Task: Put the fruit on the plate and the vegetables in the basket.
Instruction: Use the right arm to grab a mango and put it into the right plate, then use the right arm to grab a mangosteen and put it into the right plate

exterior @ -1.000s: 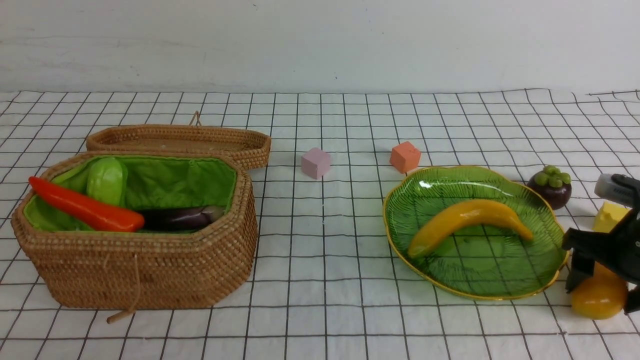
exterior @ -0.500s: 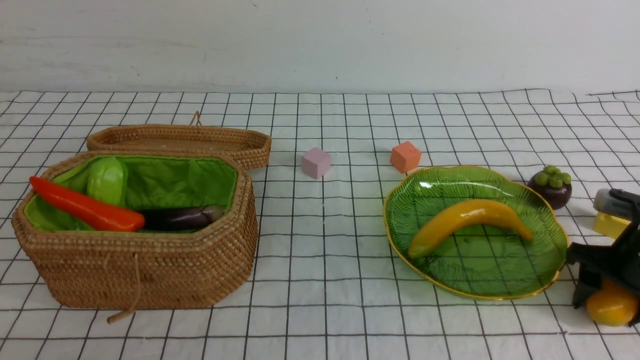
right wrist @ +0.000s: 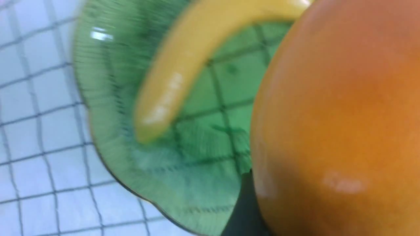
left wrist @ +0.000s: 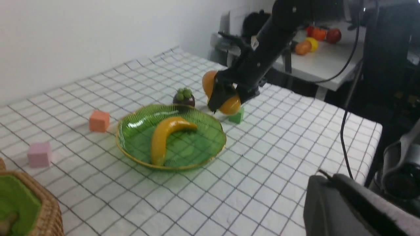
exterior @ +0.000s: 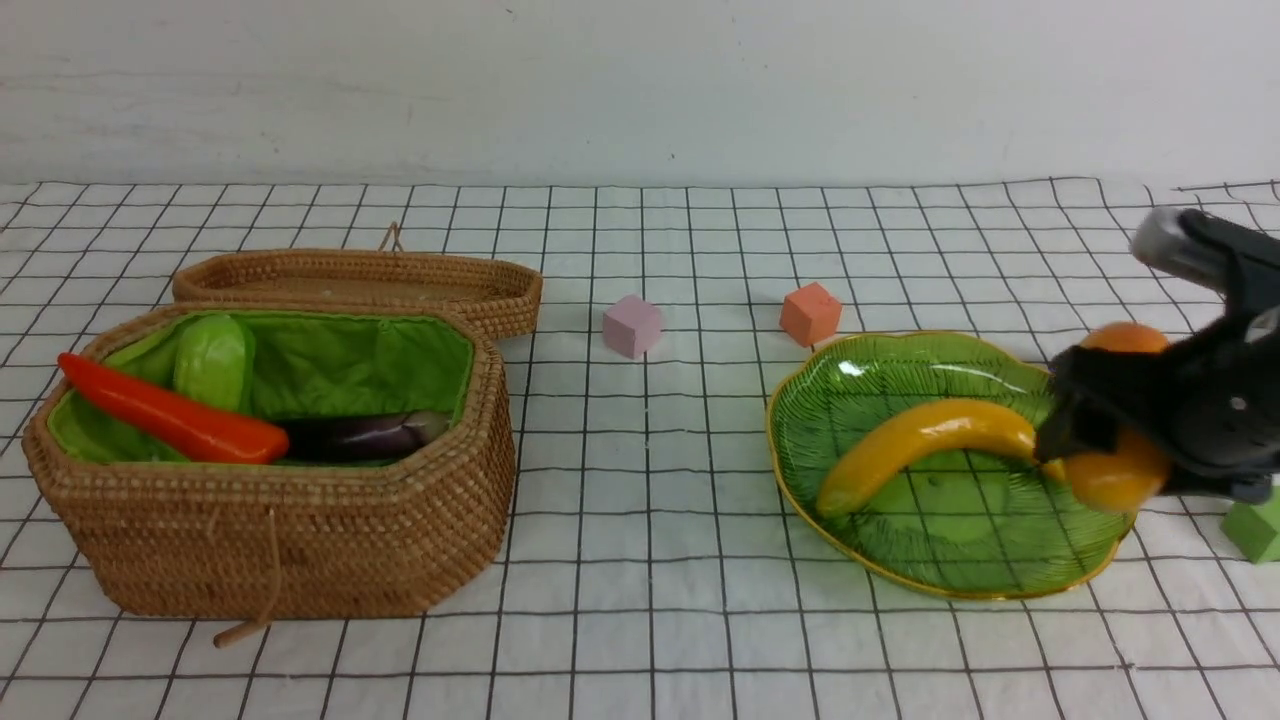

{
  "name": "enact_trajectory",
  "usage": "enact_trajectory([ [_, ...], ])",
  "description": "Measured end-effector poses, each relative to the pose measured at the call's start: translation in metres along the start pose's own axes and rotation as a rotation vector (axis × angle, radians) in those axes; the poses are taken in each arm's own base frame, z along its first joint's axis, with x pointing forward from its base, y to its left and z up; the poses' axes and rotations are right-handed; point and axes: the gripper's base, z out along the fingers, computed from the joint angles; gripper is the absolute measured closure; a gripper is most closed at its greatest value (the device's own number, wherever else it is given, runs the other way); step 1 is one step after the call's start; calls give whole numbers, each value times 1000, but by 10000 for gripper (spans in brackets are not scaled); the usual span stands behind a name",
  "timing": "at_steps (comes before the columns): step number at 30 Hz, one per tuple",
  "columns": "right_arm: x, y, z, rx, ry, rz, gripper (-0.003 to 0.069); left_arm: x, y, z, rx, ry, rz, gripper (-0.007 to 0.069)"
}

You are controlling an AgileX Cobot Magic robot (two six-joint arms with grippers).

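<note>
My right gripper (exterior: pixel 1110 415) is shut on the orange-yellow mango (exterior: pixel 1120 478) and holds it in the air over the right edge of the green plate (exterior: pixel 950 545). The yellow banana (exterior: pixel 930 440) lies on the plate. The mangosteen (left wrist: pixel 183 97) stands on the cloth just behind the plate; in the front view my right arm hides it. The wicker basket (exterior: pixel 300 540) at the left holds the red chili pepper, the green gourd (exterior: pixel 213 360) and the eggplant (exterior: pixel 360 436). No radish shows. My left gripper (left wrist: pixel 328 178) is shut and empty, off to the side.
The shallow woven lid (exterior: pixel 360 283) lies behind the basket. A pink cube (exterior: pixel 631 325) and an orange cube (exterior: pixel 810 313) sit mid-table behind the plate. A green cube (exterior: pixel 1255 528) sits right of the plate, under my right arm.
My right gripper has lifted the mango off the cloth at the plate's front right and carried it up and left over the plate's edge. The green cube now shows; the mangosteen and yellow cube are covered.
</note>
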Motion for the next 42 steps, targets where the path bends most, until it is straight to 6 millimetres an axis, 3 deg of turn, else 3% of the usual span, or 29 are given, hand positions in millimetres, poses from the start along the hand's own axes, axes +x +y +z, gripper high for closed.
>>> enact_trajectory([
  [3, 0, 7, 31, -4, -5, -36, 97, -2, 0, 0, -5, -22, 0, 637],
  [4, 1, 6, 32, -3, -1, -34, 97, -2, 0, 0, -5, -22, 0, 637],
  [5, 3, 4, 45, 10, 29, -31, 69, -2, 0, 0, -3, -18, -1, 637],
  [9, 6, 2, 56, 22, 59, -32, -15, 1, 0, 0, 3, 13, -2, 637],
  [14, -1, 8, 39, 4, 33, -77, -1, 3, -1, 0, 9, 36, -2, 637],
  [20, -36, 29, -27, 19, -57, -296, 92, 3, -1, 0, 7, 32, -2, 637],
  [23, -46, 32, -40, 47, -92, -342, 99, 2, 0, 0, 4, 18, -2, 635],
  [27, -50, 32, -41, 66, -105, -363, 100, 1, 0, 0, 3, 11, -2, 634],
  [33, -61, 15, -19, 115, -84, -159, 131, 1, 0, 0, 2, 7, -2, 634],
  [37, -100, -24, 10, 202, -33, -5, 157, 0, 0, 0, 0, -2, -2, 633],
  [40, -118, -38, 26, 220, 10, 30, 153, 0, 0, 0, 0, -2, -2, 633],
  [42, -139, -53, 51, 223, 73, 54, 124, 0, 0, 0, 0, -3, -2, 633],
])
